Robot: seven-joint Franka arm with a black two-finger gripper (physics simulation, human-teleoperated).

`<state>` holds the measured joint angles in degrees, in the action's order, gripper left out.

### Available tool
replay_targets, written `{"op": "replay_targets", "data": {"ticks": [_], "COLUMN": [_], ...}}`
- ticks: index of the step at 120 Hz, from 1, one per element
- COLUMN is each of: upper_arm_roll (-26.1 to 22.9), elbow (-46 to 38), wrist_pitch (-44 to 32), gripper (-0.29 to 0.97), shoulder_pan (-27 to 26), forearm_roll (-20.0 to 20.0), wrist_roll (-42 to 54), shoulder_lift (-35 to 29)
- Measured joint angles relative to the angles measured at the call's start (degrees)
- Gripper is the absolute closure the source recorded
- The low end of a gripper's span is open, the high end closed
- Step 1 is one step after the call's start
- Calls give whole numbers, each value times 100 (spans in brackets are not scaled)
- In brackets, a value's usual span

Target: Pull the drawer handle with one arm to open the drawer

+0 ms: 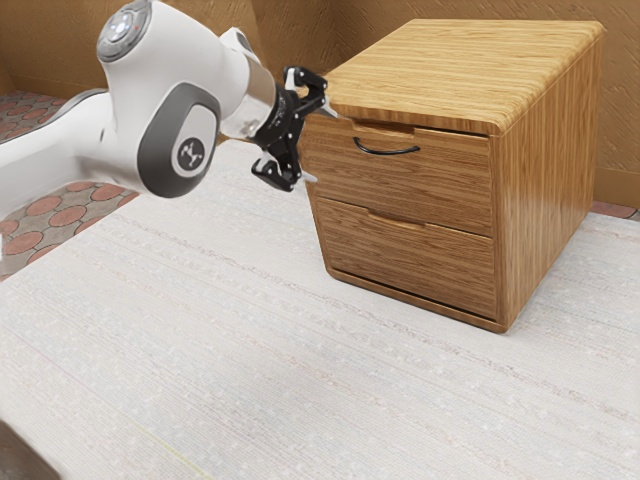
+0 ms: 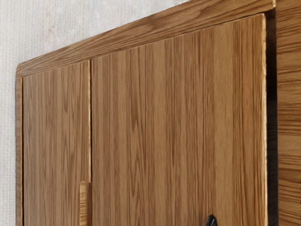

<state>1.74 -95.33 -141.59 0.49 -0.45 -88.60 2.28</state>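
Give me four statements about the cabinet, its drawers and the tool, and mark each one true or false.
1. The wooden cabinet has two drawers, one above the other. True.
2. The tool is shut on the black handle. False: it is open, at the cabinet's front corner toward the exterior view's left, apart from the handle.
3. The black handle sits on the upper drawer. True.
4. The lower drawer also has a black handle. False: its pull is wooden, like the drawer front.
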Motion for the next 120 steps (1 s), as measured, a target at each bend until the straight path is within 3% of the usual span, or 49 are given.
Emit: {"op": "replay_targets", "data": {"ticks": [80,120], "upper_arm_roll": [-25,-65], "elbow": [15,11], "wrist_pitch": [2,-1], "gripper": [0,0], "shoulder_pan": [-467,-325], "forearm_roll": [3,1], "wrist_roll": [-5,-6], "shoulder_lift": [-110,-120]}}
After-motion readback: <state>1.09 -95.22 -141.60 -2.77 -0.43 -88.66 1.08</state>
